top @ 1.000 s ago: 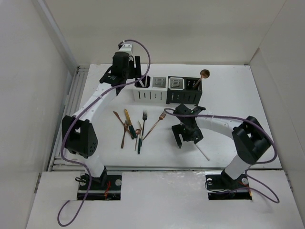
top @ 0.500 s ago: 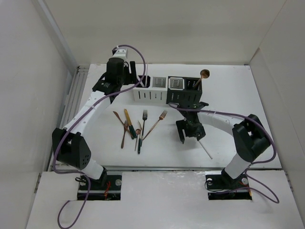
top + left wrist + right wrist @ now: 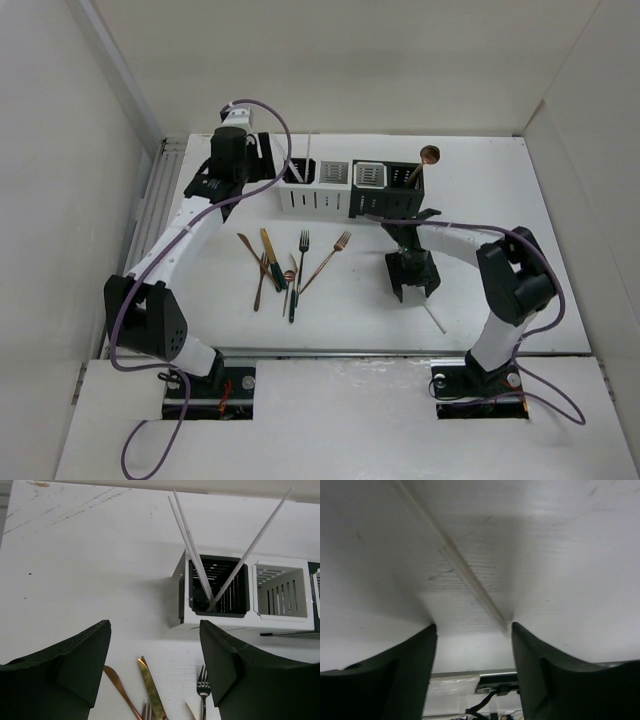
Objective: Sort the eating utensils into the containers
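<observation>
The containers [image 3: 350, 188] stand in a row at the back of the table. In the left wrist view three white sticks [image 3: 196, 562] lean in the leftmost caddy [image 3: 185, 592]. A copper spoon [image 3: 429, 155] sticks out of the rightmost black caddy. Several eating utensils [image 3: 288, 262] lie loose mid-table, among them a gold knife [image 3: 150, 685] and a dark fork [image 3: 203, 690]. My left gripper [image 3: 222, 180] [image 3: 155, 630] hangs open and empty, left of the caddies. My right gripper [image 3: 413, 288] [image 3: 474, 627] is open, tips at the table. A white stick [image 3: 465, 572] [image 3: 432, 318] ends beside its right finger.
White walls enclose the table on the left, back and right. A ribbed metal rail [image 3: 160, 200] runs along the table's left edge. Purple cables [image 3: 290, 130] loop off both arms. The table's front edge [image 3: 470, 672] lies just beyond the right gripper.
My left gripper has drawn back to the left from above the leftmost caddy. My right gripper has swung right and down onto the table over the white stick, and its jaws have narrowed.
</observation>
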Motion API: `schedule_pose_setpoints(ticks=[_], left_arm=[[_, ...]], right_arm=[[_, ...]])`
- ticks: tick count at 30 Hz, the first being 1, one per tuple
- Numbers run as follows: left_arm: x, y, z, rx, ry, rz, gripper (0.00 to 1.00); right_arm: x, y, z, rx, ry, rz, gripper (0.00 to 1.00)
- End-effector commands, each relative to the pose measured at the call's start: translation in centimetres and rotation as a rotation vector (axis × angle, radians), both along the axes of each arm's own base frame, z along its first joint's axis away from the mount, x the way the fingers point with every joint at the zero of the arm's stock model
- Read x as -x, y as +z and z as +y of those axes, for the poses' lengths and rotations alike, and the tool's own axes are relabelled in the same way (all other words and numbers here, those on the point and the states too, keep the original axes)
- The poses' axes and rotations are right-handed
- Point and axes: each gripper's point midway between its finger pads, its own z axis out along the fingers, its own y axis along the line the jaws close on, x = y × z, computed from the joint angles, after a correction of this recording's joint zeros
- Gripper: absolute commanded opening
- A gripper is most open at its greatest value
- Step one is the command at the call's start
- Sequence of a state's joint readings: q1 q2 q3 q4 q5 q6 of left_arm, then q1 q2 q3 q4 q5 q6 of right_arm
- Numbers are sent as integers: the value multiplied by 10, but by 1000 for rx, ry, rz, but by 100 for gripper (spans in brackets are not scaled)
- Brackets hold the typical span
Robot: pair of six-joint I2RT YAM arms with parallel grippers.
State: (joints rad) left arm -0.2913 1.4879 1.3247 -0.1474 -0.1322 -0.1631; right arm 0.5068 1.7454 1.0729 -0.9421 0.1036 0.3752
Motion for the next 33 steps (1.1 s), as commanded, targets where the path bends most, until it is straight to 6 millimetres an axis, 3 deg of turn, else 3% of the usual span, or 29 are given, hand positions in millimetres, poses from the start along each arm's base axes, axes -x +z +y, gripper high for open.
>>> schedule_pose_setpoints(ticks=[1, 2, 5, 6, 7, 9, 16, 19, 22, 24, 28, 29, 30, 32, 33], left_arm=[[3, 29, 7, 35, 20, -92, 68], [3, 29, 7, 35, 20, -92, 68], [4, 29, 14, 32, 38, -94, 68], [4, 29, 14, 32, 38, -94, 68], [5, 33, 14, 35, 38, -103, 68], [5, 33, 16, 31, 46, -104, 68], [5, 33, 14, 26, 34, -104, 68], [6, 35, 11, 34, 15, -101, 68], [9, 37, -3, 55, -64, -94, 68], [12, 33, -16, 69, -143, -79, 68], [28, 45, -58, 138, -407, -72, 73], [40, 58, -76, 168, -533, -86, 73], [46, 61, -84, 169, -604, -84, 75], [69, 66, -103, 190, -794, -71, 78], [74, 76, -107, 159, -864, -113, 78]], right_arm=[[15, -17, 9, 33, 49, 64, 63], [17, -17, 12, 42, 70, 58, 63], [36, -31, 16, 65, 81, 108, 49], [34, -32, 18, 59, 81, 98, 41], [32, -31, 25, 33, 88, 92, 21], [30, -30, 32, 15, 97, 82, 0], [13, -25, 52, -30, 116, -9, 0], [2, 2, 68, -113, 153, -121, 0], [-15, 43, 81, -212, 185, -266, 0], [-27, 82, 90, -288, 209, -382, 0], [-48, 154, 95, -355, 224, -584, 0], [-53, 169, 93, -350, 224, -628, 0], [-62, 198, 98, -383, 216, -699, 0], [-72, 229, 103, -426, 205, -781, 0], [-82, 254, 105, -458, 188, -841, 0]])
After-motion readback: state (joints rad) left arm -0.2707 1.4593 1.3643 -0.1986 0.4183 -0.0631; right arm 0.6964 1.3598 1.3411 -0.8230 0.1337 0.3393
